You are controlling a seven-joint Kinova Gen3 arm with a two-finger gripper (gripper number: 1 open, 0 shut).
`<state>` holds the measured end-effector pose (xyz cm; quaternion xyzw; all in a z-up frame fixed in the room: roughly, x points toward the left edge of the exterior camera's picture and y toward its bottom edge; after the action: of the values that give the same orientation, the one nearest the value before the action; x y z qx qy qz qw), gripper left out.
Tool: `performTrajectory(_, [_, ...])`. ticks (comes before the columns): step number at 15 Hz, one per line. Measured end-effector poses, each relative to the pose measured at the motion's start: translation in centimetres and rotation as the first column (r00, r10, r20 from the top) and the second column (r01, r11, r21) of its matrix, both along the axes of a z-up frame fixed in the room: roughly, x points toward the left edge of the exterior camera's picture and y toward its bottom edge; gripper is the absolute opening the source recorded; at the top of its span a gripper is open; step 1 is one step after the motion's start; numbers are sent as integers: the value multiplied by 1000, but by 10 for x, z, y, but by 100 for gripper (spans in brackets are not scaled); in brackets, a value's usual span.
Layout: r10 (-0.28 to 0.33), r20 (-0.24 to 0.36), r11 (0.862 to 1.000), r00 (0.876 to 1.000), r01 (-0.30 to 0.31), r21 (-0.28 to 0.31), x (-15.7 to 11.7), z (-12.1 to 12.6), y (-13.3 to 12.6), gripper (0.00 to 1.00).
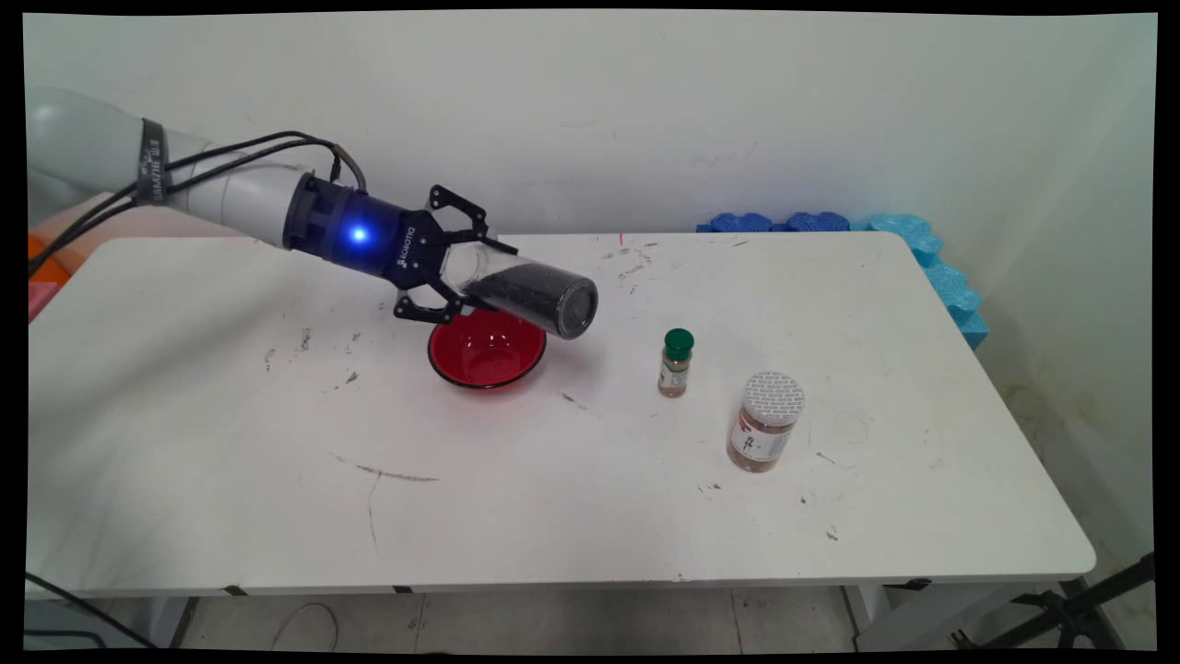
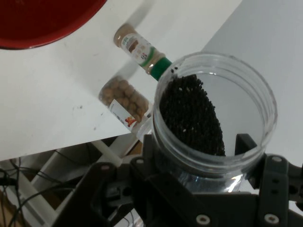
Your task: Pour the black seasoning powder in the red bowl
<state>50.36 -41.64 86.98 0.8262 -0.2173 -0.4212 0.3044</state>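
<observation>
Over the white table (image 1: 230, 443), clamped round a clear jar (image 1: 530, 293) of small black grains (image 2: 189, 113) by the gripper (image 1: 461, 267), tipped nearly flat above the red bowl (image 1: 487, 349). Well to the right, upright: a green-capped spice bottle, then a brown-filled jar with white lid (image 1: 767, 420).

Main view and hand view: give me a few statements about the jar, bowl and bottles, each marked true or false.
1. The claw grips a clear jar lying nearly on its side. True.
2. The jar holds dark granules. True.
3. The red bowl stands right of the green-capped bottle. False: it stands left of it, beneath the jar.
4. The white-lidded jar lies tipped over. False: it stands upright on the table.
5. The green-capped bottle touches the bowl. False: they stand apart.
</observation>
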Motion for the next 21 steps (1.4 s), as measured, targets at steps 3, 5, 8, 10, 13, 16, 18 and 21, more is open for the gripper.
performTrajectory(3, [17,-16,1000,1000,-16,14,0,-1,0,0])
performTrajectory(5, [30,-28,999,999,-29,27,-1,-1,-1,0])
performTrajectory(8, [42,-42,998,998,-41,40,-2,-1,0,0])
performTrajectory(10, [53,-53,997,997,-50,53,-3,-1,0,0])
performTrajectory(13, [67,-67,996,995,-62,70,-5,-2,1,0])
performTrajectory(16, [79,-79,994,994,-72,81,-6,-1,1,0])
performTrajectory(18, [83,-83,993,993,-76,85,-6,-1,1,0])
performTrajectory(21, [90,-89,992,992,-82,91,-6,-1,1,0])
